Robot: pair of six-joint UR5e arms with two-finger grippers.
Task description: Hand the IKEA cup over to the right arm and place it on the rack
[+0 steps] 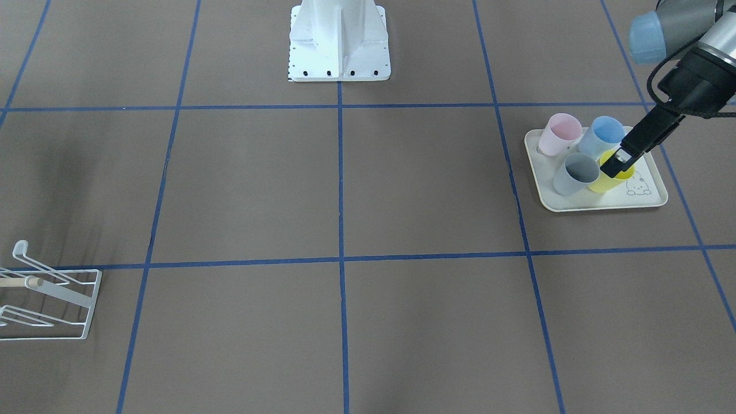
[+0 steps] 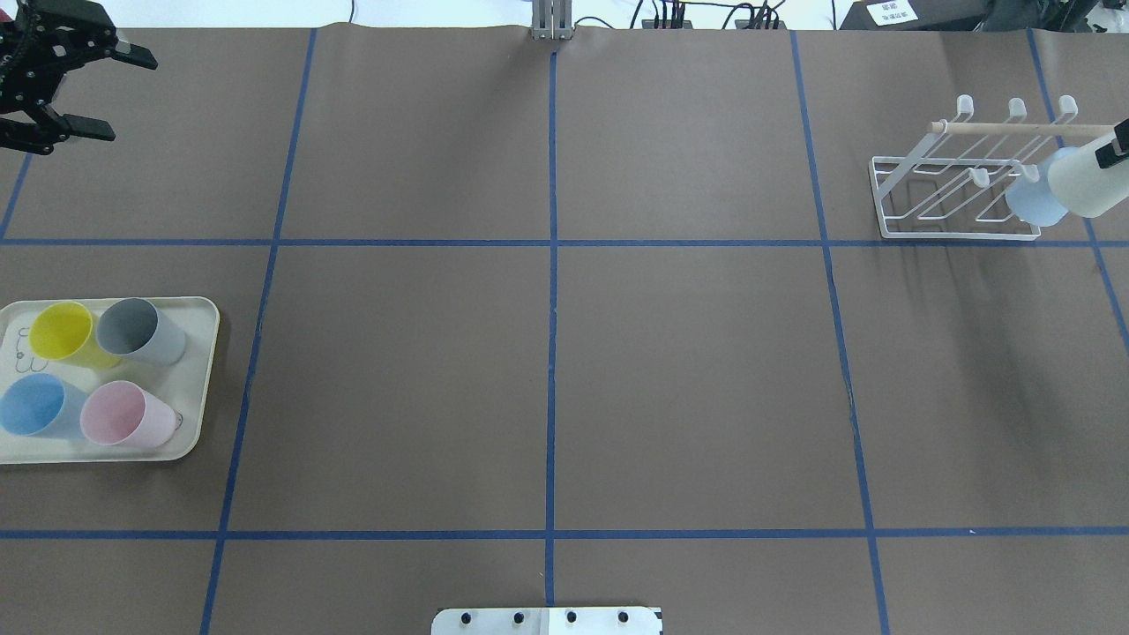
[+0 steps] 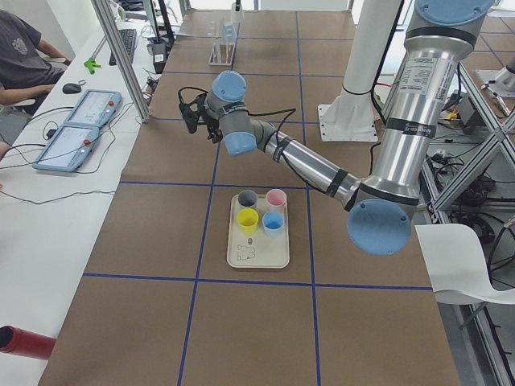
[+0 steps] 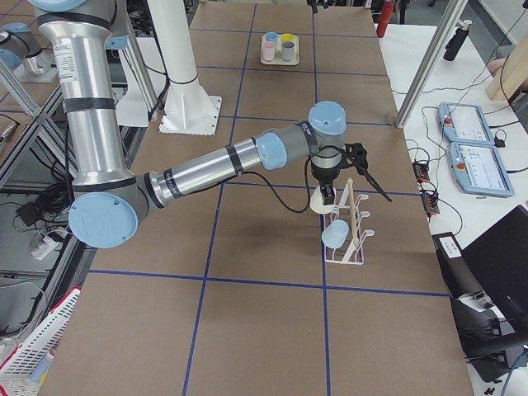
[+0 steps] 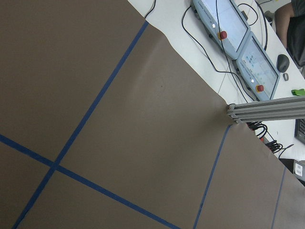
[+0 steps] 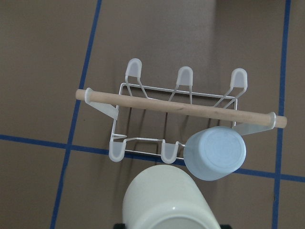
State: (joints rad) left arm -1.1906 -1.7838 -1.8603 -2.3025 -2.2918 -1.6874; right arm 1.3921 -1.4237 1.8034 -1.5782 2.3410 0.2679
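Observation:
The white wire rack (image 2: 957, 190) with its wooden dowel (image 6: 181, 108) stands at the far right of the table. A pale-blue cup (image 6: 216, 152) hangs upside down on one of its prongs. My right gripper (image 2: 1115, 152) is shut on a cream cup (image 2: 1087, 183), held tilted just beside the rack's near right corner; the cream cup also shows in the right wrist view (image 6: 164, 200), next to the pale-blue cup. My left gripper (image 2: 132, 100) is open and empty, raised at the far left, away from the tray.
A cream tray (image 2: 198, 388) at the left edge holds several upright cups: yellow (image 2: 60, 332), grey (image 2: 132, 328), blue (image 2: 35, 406) and pink (image 2: 119, 414). The robot's white base (image 1: 339, 43) stands at the table's middle edge. Blue tape lines grid the brown table.

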